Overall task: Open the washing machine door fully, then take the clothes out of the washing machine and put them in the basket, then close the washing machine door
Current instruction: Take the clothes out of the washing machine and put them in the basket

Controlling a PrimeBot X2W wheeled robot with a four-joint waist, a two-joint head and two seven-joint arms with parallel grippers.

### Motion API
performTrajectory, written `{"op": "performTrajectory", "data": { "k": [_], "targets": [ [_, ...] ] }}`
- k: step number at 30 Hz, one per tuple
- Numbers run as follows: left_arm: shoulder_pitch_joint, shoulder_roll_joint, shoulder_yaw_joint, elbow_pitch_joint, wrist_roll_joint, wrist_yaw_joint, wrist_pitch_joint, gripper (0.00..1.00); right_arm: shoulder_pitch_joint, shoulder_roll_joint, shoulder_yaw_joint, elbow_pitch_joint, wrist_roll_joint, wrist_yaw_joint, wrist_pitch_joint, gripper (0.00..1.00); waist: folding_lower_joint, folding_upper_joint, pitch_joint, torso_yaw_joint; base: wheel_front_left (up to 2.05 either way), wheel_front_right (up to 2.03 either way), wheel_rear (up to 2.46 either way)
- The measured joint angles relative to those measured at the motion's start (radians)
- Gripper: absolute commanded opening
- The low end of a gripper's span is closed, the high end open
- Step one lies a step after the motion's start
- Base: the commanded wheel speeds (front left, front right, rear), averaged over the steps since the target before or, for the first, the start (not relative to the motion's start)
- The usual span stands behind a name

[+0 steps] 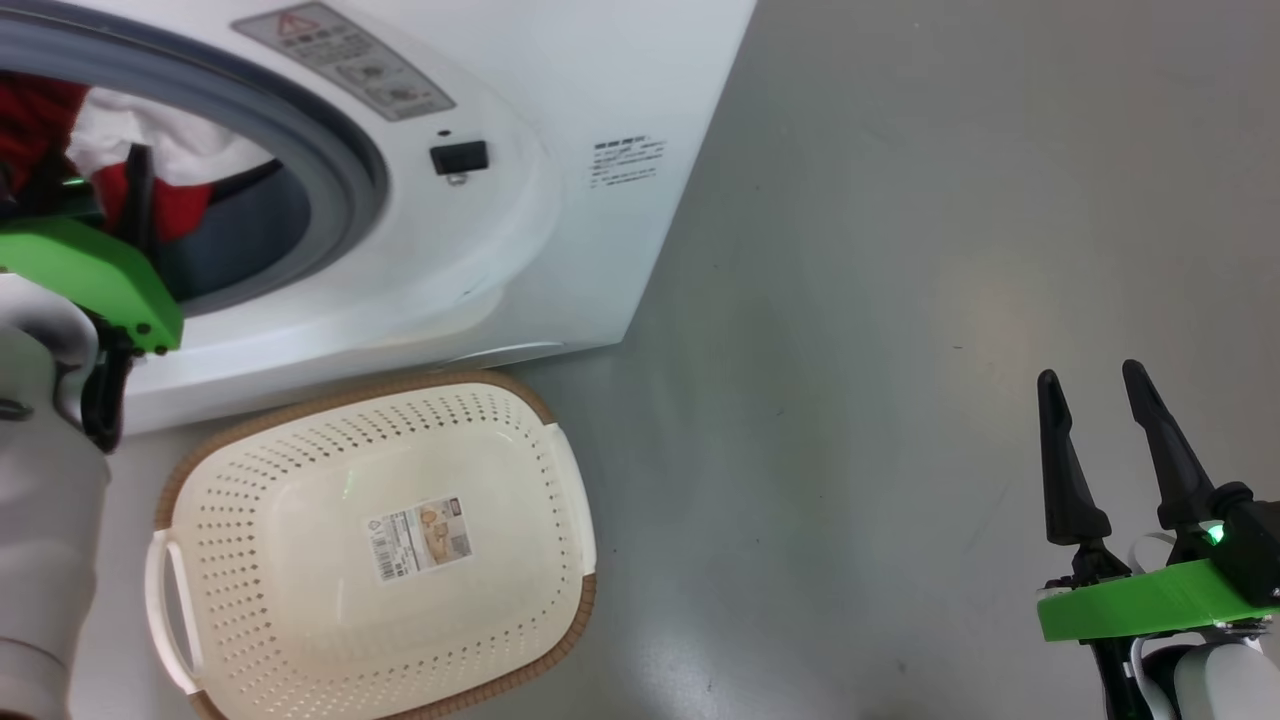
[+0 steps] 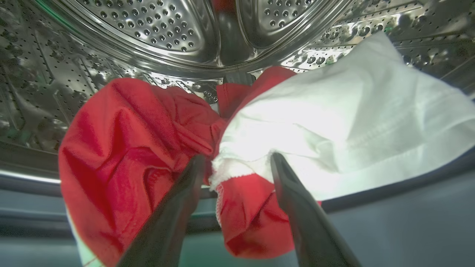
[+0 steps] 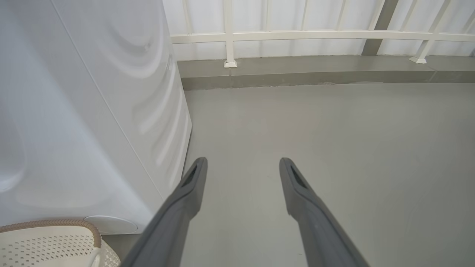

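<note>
step: taking the soft red-and-white fabric clothes (image 2: 130, 148) out of the perforated steel drum (image 2: 148, 26) of the big white boxy washing machine (image 1: 560, 230).
left gripper (image 2: 237, 161): fingers spread, straddling a fold, not pinching.
right gripper (image 1: 1090, 375): fingers spread, empty.
next: probably pinch the fold, then carry it to the cream perforated plastic basket (image 1: 250, 480) just before the machine.

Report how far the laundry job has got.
Done: the washing machine stands open. In hand: the left gripper, jaws open, straddles a fold of the clothes inside the drum, not yet gripped. Left: the basket holds only its label, so all clothes need moving, then the door closing. The right gripper hangs open over the floor.
</note>
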Motion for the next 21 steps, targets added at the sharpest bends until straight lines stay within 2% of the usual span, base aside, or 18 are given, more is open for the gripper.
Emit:
{"op": "performTrajectory", "data": {
  "k": [4, 5, 7, 8, 9, 10, 11, 21],
  "targets": [
    [0.000, 0.015, -0.028, 0.010, -0.015, 0.000, 0.014, 0.91, 0.000, 0.000, 0.001, 0.000, 0.000, 0.000, 0.000, 1.00, 0.0000, 0.0001, 0.009, -0.018, 0.00, 0.00, 0.00],
    [0.000, 0.014, -0.035, 0.011, -0.019, 0.000, 0.014, 0.88, 0.000, 0.000, 0.001, 0.000, 0.000, 0.000, 0.000, 1.00, 0.0000, 0.0000, 0.011, -0.020, 0.00, 0.00, 0.00],
    [0.000, 0.014, -0.045, 0.011, -0.031, 0.000, 0.014, 0.74, 0.000, 0.001, 0.002, 0.000, 0.000, 0.000, 0.000, 1.00, 0.0000, 0.0000, 0.014, -0.024, 0.00, 0.00, 0.00],
    [0.000, 0.014, -0.053, 0.011, -0.040, 0.000, 0.014, 0.45, 0.000, 0.001, 0.001, -0.001, 0.000, 0.000, 0.000, 1.00, 0.0000, 0.0000, 0.016, -0.025, 0.00, 0.00, 0.00],
    [0.000, 0.014, -0.062, 0.010, -0.044, 0.000, 0.014, 0.37, 0.000, 0.001, 0.001, -0.001, 0.000, 0.000, 0.000, 1.00, 0.0000, 0.0000, 0.017, -0.026, 0.00, 0.00, 0.00],
    [0.000, 0.014, -0.062, 0.010, -0.044, 0.000, 0.014, 0.24, 0.000, 0.001, 0.001, -0.001, 0.000, 0.000, 0.000, 1.00, 0.0000, 0.0000, 0.017, -0.026, 0.00, 0.00, 0.00],
    [0.000, 0.014, -0.073, 0.008, -0.053, 0.000, 0.012, 0.00, -0.001, 0.001, 0.001, -0.001, 0.000, 0.000, 0.000, 1.00, 0.0000, 0.0000, 0.017, -0.025, 0.00, 0.00, 0.00],
    [0.000, 0.008, -0.096, 0.002, -0.108, 0.000, -0.007, 0.00, -0.001, 0.003, -0.001, 0.000, 0.000, 0.000, 0.000, 1.00, 0.0000, 0.0000, -0.010, -0.014, 0.00, 0.00, 0.00]
  ]
}}
